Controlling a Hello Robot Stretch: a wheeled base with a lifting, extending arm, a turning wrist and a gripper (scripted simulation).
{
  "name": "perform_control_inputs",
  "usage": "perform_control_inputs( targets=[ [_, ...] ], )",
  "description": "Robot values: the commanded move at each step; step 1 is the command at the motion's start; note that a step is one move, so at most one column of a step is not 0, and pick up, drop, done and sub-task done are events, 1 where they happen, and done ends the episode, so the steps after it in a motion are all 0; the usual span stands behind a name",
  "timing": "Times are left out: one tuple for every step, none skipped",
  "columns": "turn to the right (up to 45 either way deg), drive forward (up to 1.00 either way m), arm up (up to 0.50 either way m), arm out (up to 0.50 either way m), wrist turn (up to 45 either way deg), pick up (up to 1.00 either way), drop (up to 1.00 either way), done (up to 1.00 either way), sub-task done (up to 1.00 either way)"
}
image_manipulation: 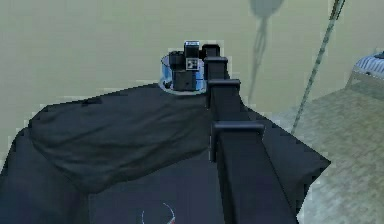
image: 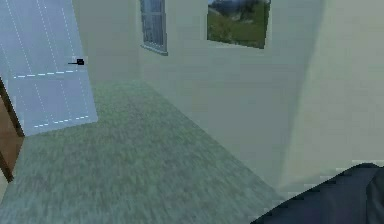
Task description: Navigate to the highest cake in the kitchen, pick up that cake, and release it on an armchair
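In the arm side view the dark arm bar rises over a dark upholstered armchair. At the arm's far end stand the white marker squares and the gripper. A small round thing with a pale blue and white rim, possibly the cake, sits right at the gripper's end, against the armchair's far edge. I cannot tell whether the gripper holds it or whether it rests on the chair. A corner of the same dark armchair shows at the forward view's bottom right.
Ahead lies grey-green carpet, with a white door at the left. A cream wall on the right carries a window and a framed landscape picture. A thin lamp pole and a pale object stand at the arm side view's right.
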Motion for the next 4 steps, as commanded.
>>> perform_control_inputs(
  targets=[
    [0.0, 0.0, -0.34, 0.0, 0.0, 0.0, 0.0, 0.0, 0.0],
    [0.0, 0.0, -0.32, 0.0, 0.0, 0.0, 0.0, 0.0, 0.0],
    [0.0, 0.0, 0.0, 0.0, 0.0, 0.0, 1.0, 0.0, 0.0],
    [0.0, 0.0, 0.1, 0.0, 0.0, 0.0, 0.0, 0.0, 0.0]
  ],
)
